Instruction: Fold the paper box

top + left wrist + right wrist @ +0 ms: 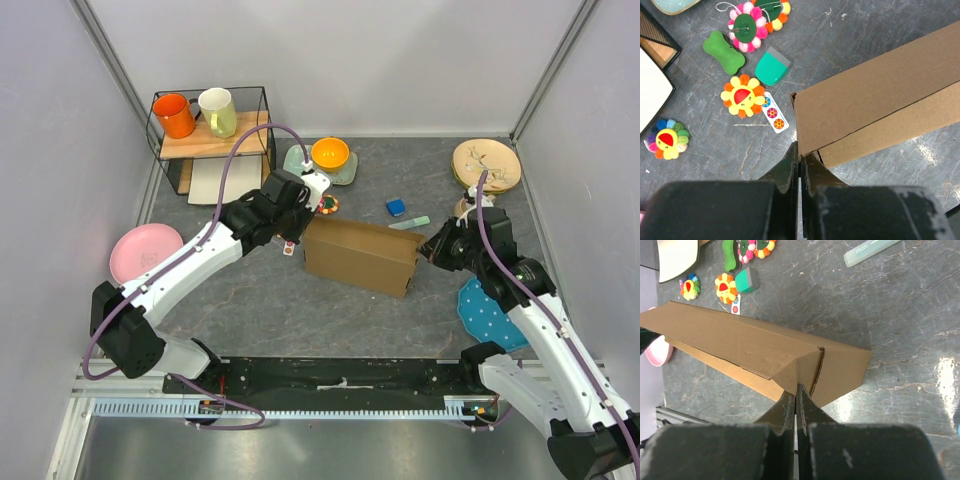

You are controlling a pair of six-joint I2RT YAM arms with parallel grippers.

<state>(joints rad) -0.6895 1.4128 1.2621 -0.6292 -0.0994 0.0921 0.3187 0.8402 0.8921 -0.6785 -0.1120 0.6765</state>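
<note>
Top view, left to right.

- Pink plate [145,250]: far left of the grey marbled table [260,305], partly under the left arm.
- Black wire rack [265,110]: back left. Wooden shelf [230,140] carrying an orange mug [175,115] and a pale yellow mug [218,112] side by side. White sheet [215,182] flat underneath.
- Small toys, left of and behind the box, as seen from the left wrist: rainbow flower [667,139], smiling sunflower [742,95], sticker strip [772,112], green bone shape [724,52], teal block [772,69], pompom flower [758,20]. All loose on the table, none touching the box.
- Left gripper [799,150]: fingers pressed together, no gap. Tips right at the box's left end corner. Any pinch on cardboard not discernible.
- Orange bowl [329,153]: on a pale green dish [345,172], behind the box.
- Paper box [360,257]: plain brown corrugated cardboard, folded up into a long shallow body. Mid-table, between the two grippers, left end farther back than the right. Seam between upper and lower panels visible along one long side.
- Blue block [396,208] and pale green tube [410,223]: just behind the box's right end, apart from it.
- Right gripper [795,390]: fingers closed tight, tips against the folded corner at the box's right end. Hold on cardboard not discernible.
- Beige plate with branch pattern [486,162]: back right.
- Blue dotted plate [492,312]: front right, partly beneath the right arm.
</note>
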